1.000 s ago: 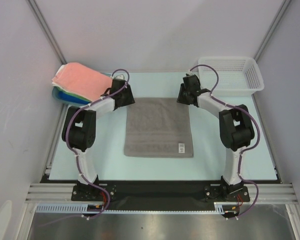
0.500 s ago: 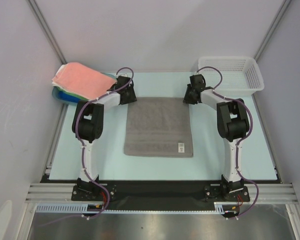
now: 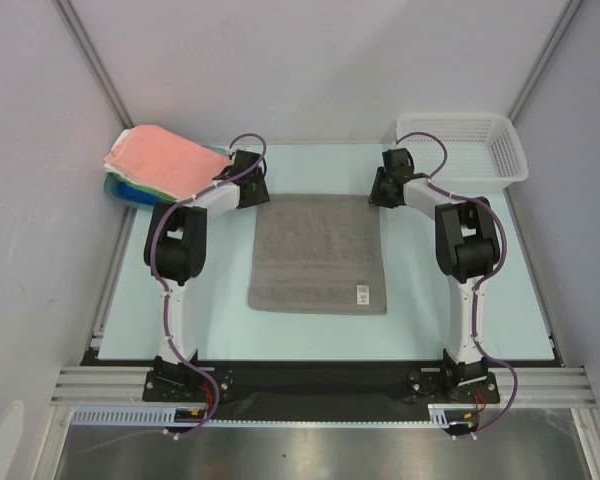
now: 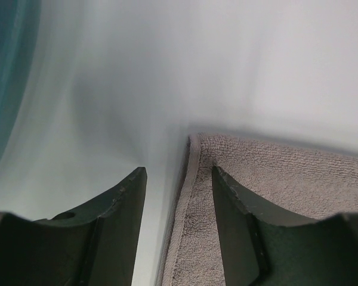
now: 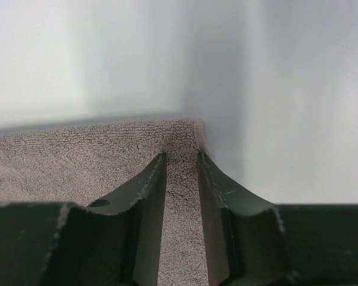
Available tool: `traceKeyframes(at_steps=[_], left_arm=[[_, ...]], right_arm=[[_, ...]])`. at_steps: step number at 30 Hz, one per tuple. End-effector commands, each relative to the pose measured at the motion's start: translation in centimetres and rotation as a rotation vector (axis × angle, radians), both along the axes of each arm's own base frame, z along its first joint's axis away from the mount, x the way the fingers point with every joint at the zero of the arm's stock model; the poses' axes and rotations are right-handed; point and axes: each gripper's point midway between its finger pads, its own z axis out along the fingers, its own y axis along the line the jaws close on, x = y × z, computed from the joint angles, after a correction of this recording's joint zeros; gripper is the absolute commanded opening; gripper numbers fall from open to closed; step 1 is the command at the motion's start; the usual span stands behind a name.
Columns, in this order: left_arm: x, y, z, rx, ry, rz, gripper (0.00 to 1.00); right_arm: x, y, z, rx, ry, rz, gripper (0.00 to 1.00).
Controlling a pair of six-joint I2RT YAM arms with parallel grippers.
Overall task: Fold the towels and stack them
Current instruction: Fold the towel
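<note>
**A:** Where was the towel lying?

**B:** The grey square terry towel (image 3: 318,252) was spread flat in the middle of the pale blue-green worktop (image 3: 220,325), with its small white tag (image 3: 362,294) by the near right corner. The salmon pink towel (image 3: 165,158) topped a pile on the blue plastic tray (image 3: 113,188) at the far left. The white perforated plastic basket (image 3: 508,165) stood at the far right and looked empty from above.

**A:** And the arms?

**B:** Each reached to one far corner of the grey cloth. The left hand (image 4: 179,173) was released, its fingers (image 4: 116,205) about half open astride the far left corner. One finger was over bare worktop and the other over the terry, so the hemmed edge ran up between them.

**A:** Why astride it?

**B:** My guess was that closing from there would catch the hem itself rather than a flat patch of pile.

**A:** And the right?

**B:** The right hand (image 5: 182,156) sat over the far right corner with its jaws only narrowly parted. The cloth showed flat in the slit between them, and I saw nothing pinched, so I took it as released too.

**A:** Why both far corners?

**B:** Probably so both could lift together and bring the far edge toward the near one for the first fold. Taking the two corners evenly would keep the edges square. As I read it, the fold had not yet started.
</note>
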Motion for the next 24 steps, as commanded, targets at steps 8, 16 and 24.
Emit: traceKeyframes(at_steps=[8,16,24], left_arm=[[1.8,0.3,1.2,0.023,-0.037,0.0,0.54],[2.3,0.0,0.9,0.012,-0.032,0.007,0.55],[2.4,-1.0,-0.1,-0.046,-0.032,-0.007,0.54]], right_arm=[[1.7,-2.8,2.0,-0.093,-0.077,-0.057,0.37],[2.2,-2.7,2.6,-0.091,-0.104,-0.056,0.4],[2.5,-2.2,1.3,-0.078,-0.094,-0.043,0.4]])
